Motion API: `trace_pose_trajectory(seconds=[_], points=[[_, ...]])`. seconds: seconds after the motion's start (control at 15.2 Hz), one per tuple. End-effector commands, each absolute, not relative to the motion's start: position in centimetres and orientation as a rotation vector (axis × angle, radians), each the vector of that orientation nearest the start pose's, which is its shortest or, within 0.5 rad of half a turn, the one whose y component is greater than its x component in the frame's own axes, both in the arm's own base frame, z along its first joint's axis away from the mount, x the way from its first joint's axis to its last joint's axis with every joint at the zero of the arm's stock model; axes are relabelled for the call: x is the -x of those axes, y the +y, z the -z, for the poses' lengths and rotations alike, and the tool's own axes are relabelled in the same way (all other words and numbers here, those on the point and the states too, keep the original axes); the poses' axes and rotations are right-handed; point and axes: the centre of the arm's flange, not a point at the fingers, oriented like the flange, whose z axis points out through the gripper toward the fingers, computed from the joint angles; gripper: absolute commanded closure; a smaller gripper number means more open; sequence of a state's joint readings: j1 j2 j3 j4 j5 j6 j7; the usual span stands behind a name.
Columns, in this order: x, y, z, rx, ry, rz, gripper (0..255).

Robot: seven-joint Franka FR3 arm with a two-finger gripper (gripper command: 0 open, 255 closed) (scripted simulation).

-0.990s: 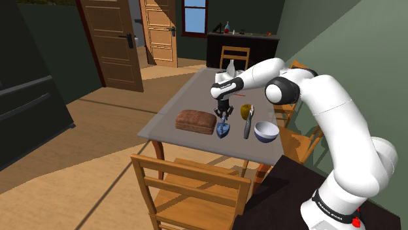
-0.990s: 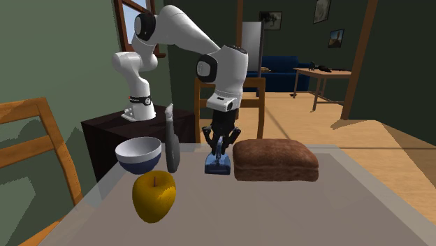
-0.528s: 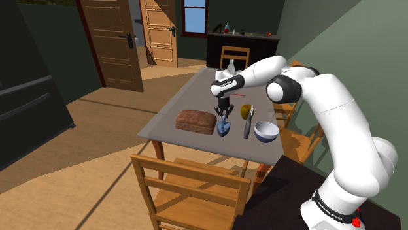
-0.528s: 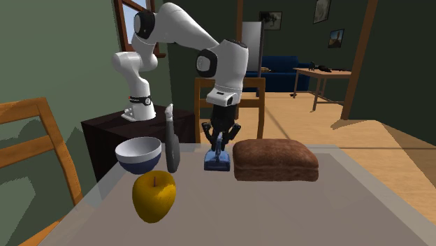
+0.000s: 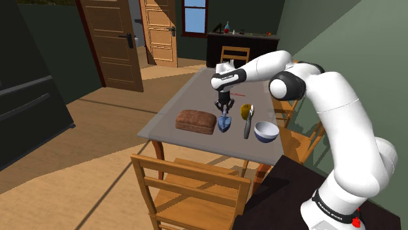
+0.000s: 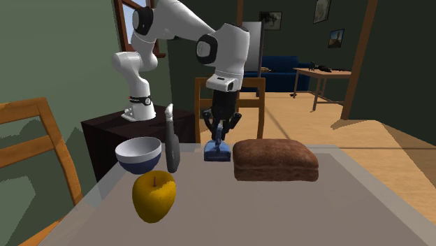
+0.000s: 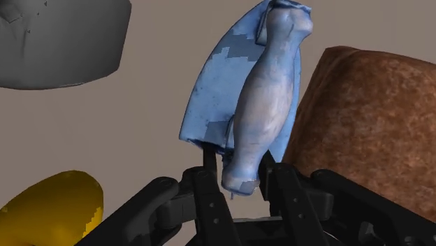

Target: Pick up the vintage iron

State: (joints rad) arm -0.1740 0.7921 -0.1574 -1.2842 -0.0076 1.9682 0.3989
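The vintage iron (image 7: 213,98) is blue with a pale rounded handle (image 7: 262,98). My gripper (image 7: 241,175) is shut on that handle, one black finger on each side. In the shoulder view the iron (image 5: 225,123) hangs from the gripper (image 5: 224,113) just above the grey table (image 5: 193,95), beside a brown loaf (image 5: 195,121). From the second exterior view the iron (image 6: 217,149) sits a little off the tabletop under the gripper (image 6: 220,130), close to the loaf (image 6: 275,159).
On the table are a yellow apple (image 6: 154,196), a blue-and-white bowl (image 6: 138,154) and a dark upright utensil (image 6: 171,143), all on the iron's side away from the loaf. Wooden chairs stand at the near edge (image 5: 189,189) and far end (image 5: 234,55).
The gripper has risen with the iron clasped in it, so the iron has come up off the tabletop. The loaf, apple and bowl have stayed put.
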Motion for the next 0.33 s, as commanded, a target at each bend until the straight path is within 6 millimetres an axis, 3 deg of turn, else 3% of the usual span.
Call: trace_pose_trajectory(seconds=[0.0,0.26], points=[[-70.3,-21.4,-28.2,3.072,1.098,-0.155,255],[-70.3,-21.4,-29.4,3.072,1.098,-0.155,255]])
